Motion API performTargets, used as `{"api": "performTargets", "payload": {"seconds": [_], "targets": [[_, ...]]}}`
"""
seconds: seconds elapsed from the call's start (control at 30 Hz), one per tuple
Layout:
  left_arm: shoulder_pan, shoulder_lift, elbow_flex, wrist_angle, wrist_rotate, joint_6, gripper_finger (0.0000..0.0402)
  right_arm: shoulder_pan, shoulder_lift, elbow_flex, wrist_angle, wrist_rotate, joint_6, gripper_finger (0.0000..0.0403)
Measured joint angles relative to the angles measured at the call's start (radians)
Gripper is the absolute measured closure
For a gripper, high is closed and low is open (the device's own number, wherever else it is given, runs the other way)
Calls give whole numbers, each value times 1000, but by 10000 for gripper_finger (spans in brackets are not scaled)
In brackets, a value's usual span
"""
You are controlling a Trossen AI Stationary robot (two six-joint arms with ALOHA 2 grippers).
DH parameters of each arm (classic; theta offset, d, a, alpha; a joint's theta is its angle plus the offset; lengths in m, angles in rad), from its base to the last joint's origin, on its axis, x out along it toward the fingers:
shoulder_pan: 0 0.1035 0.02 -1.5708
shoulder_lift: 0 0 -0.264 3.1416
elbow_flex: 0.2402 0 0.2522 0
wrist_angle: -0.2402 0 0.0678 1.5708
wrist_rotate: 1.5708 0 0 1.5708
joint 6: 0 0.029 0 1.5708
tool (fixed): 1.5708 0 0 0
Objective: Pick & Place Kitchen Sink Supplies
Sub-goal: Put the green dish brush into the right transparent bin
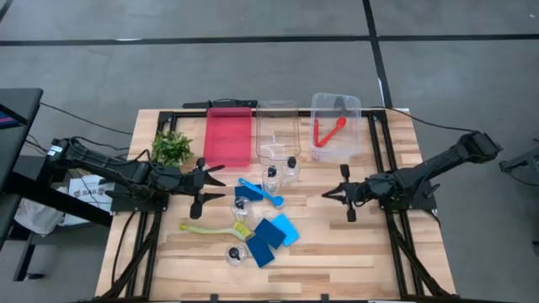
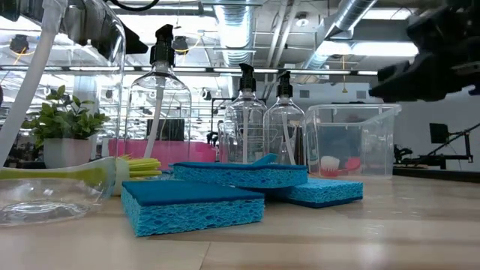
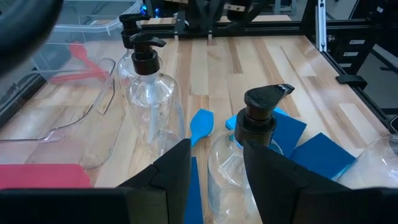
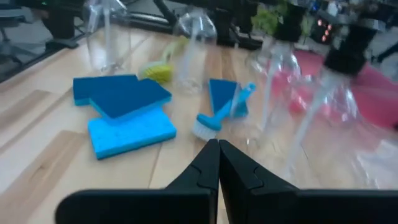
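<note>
1. Left of the red tray [image 1: 228,137], past the small potted plant [image 1: 172,148], the left gripper [image 1: 207,184] hangs with its fingers spread and nothing between them. In the left wrist view an upright clear pump bottle [image 3: 247,163] stands just ahead of the gap.
2. Nearer than the tray are a yellow-green brush [image 1: 215,228], a blue brush [image 1: 260,193] and a small bottle standing upright.
3. Just right of the tray stands an empty clear bin [image 1: 276,130], with two more pump bottles [image 1: 280,173] at its near edge.
4. Well in front of that bin sit the blue sponges [image 1: 273,236], overlapping in a loose stack.
5. Further right of the tray, a second clear bin [image 1: 335,126] holds a red brush [image 1: 328,132].
6. Far right of the tray, the right gripper [image 1: 331,193] hovers with fingers pressed together, holding nothing.
7. Handling, as a guess: the bottles look light, hard, slick and easily toppled, so take one across the body or neck. Sponges are soft and will compress; pinch across an edge. Brushes are slim and stiff; grip mid-handle.
</note>
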Motion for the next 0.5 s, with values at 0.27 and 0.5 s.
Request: {"api": "performTargets", "payload": {"seconds": [0.27, 0.5], "targets": [[0, 0, 0, -1, 0, -31, 253, -5, -10, -28, 1, 1, 40, 402], [0, 0, 0, -24, 0, -44, 253, -5, -8, -28, -11, -8, 90, 402]]}}
